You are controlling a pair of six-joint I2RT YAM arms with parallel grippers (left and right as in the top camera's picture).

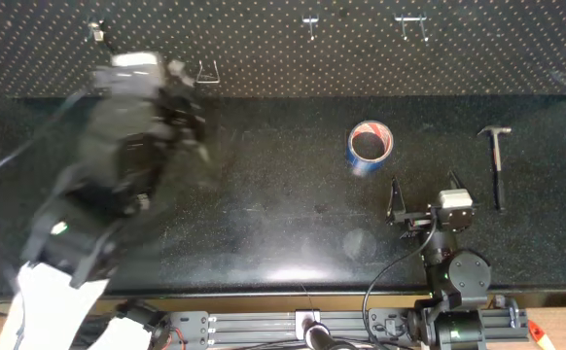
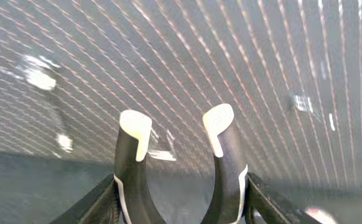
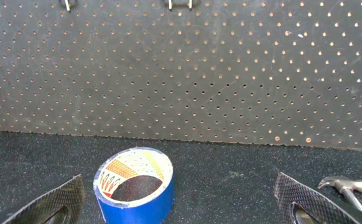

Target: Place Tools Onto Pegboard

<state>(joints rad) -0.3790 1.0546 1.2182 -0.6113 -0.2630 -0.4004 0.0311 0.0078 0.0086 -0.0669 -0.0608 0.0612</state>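
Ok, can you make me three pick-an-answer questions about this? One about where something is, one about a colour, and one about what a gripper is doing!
1. Where is the hammer with the metal head and black handle?
A) lying on the black table
B) hanging on a hook
C) inside a gripper

2. What colour is the outside of the round tape roll?
A) red
B) blue
C) green

3. What is the left gripper doing?
A) squeezing the hammer
B) squeezing the tape
C) open, holding nothing

Answers:
1. A, the hammer lies flat on the table at the right.
2. B, the roll's outer band is blue.
3. C, its two white-tipped fingers stand apart with nothing between them.
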